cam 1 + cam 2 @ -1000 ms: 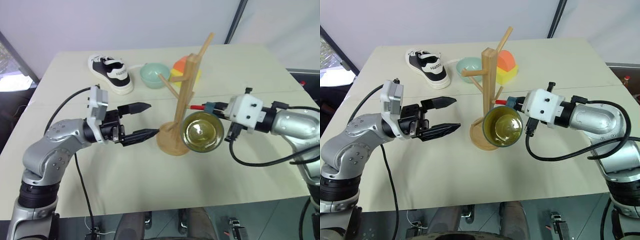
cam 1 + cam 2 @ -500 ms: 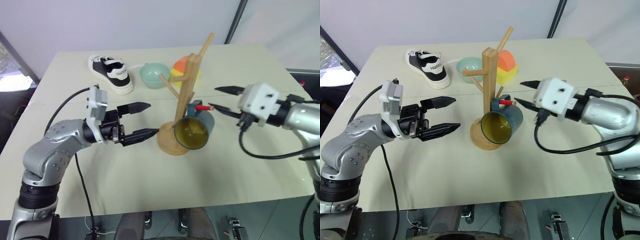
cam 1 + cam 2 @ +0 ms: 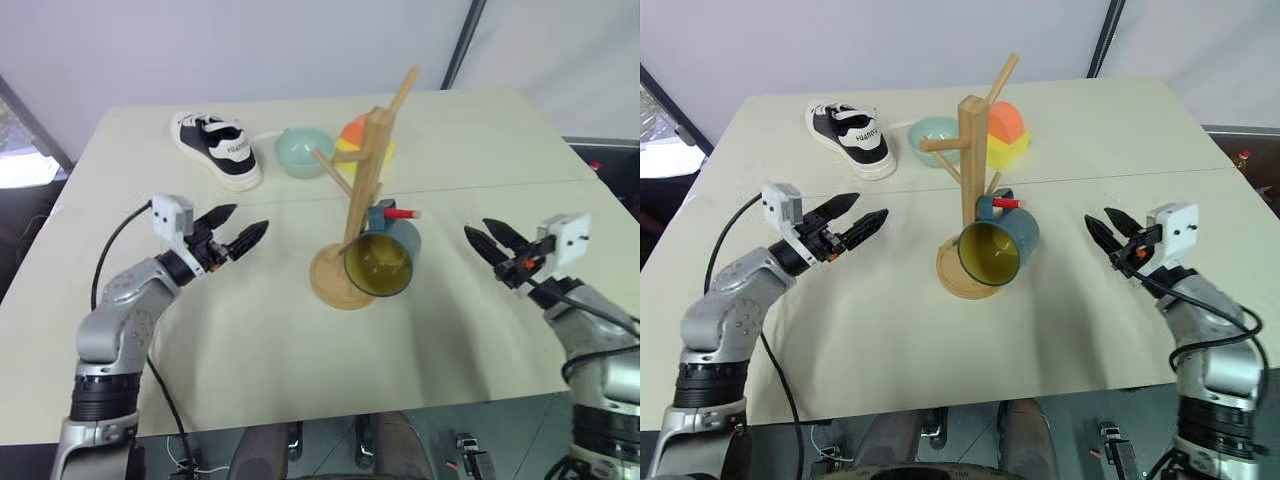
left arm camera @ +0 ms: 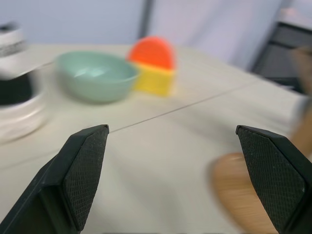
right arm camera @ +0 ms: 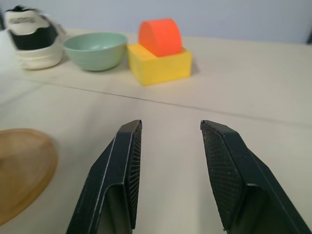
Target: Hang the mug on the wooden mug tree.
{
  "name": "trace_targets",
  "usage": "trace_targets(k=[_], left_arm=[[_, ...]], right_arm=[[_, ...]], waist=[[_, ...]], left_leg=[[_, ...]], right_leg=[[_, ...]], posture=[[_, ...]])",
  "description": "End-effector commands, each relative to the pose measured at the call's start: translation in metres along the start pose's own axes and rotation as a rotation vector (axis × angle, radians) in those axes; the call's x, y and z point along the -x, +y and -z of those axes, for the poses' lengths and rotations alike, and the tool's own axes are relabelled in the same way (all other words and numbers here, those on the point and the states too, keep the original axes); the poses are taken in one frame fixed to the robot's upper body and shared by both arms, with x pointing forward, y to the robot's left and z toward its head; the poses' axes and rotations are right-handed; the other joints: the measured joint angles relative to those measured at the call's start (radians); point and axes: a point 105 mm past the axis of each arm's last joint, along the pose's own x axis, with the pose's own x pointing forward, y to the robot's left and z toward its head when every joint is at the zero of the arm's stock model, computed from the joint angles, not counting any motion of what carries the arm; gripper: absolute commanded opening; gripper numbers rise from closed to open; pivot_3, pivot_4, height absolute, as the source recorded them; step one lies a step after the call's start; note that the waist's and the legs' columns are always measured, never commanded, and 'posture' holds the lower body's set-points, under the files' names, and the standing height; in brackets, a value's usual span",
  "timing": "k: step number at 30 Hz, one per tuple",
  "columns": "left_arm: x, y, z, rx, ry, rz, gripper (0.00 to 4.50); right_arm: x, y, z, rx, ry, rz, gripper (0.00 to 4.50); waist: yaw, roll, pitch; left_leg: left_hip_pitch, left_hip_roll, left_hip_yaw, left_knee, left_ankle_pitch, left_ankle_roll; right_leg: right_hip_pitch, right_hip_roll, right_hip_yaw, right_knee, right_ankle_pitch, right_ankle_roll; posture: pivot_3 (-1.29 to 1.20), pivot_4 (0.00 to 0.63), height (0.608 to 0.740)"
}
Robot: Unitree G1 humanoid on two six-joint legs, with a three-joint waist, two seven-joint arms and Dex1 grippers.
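The dark blue-grey mug [image 3: 385, 256] with its yellow inside hangs by its handle on the red-tipped peg [image 3: 402, 213] of the wooden mug tree [image 3: 368, 190]. Its mouth tilts toward me, just over the round base [image 3: 328, 283]. My right gripper [image 3: 490, 243] is well off to the right of the mug, open and holding nothing. Over on the tree's left, my left gripper [image 3: 235, 232] is also open and clear of it. The right wrist view shows its own fingers [image 5: 123, 170] apart, with the base [image 5: 19, 165] beside them. In the left wrist view the fingers [image 4: 83, 170] stand wide.
A pale teal bowl [image 3: 306, 150], an orange-and-yellow block [image 3: 352, 138] and a black-and-white shoe [image 3: 217, 147] lie at the back of the table [image 3: 250, 360]. The table's right edge is close beside my right arm.
My right gripper opened, let go of the mug and drew back right and down. The mug stays on the red-tipped peg. My left arm pulled away to the left and lower.
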Motion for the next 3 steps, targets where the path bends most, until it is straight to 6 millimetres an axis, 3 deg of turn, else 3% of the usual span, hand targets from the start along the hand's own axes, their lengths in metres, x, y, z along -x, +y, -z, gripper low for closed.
trace_targets(k=[1,3], left_arm=[[0.0092,0.0162,0.0066,-0.04,-0.007,-0.119,4.5],[0.0137,0.0167,0.0105,-0.03,-0.015,-0.131,4.5]], right_arm=[[-0.0034,0.0004,0.0061,0.006,-0.03,0.016,1.96],[-0.0062,0.0034,0.0108,0.002,-0.027,0.001,1.96]], waist=[[0.0,0.0,0.0],[0.0,0.0,0.0]], left_leg=[[0.0,0.0,0.0,0.0,0.0,0.0],[-0.001,0.0,0.0,-0.001,0.0,0.0]], right_leg=[[0.0,0.0,0.0,0.0,0.0,0.0],[-0.001,0.0,0.0,0.0,0.0,0.0]], posture=[[0.0,0.15,0.732],[0.0,0.15,0.732]])
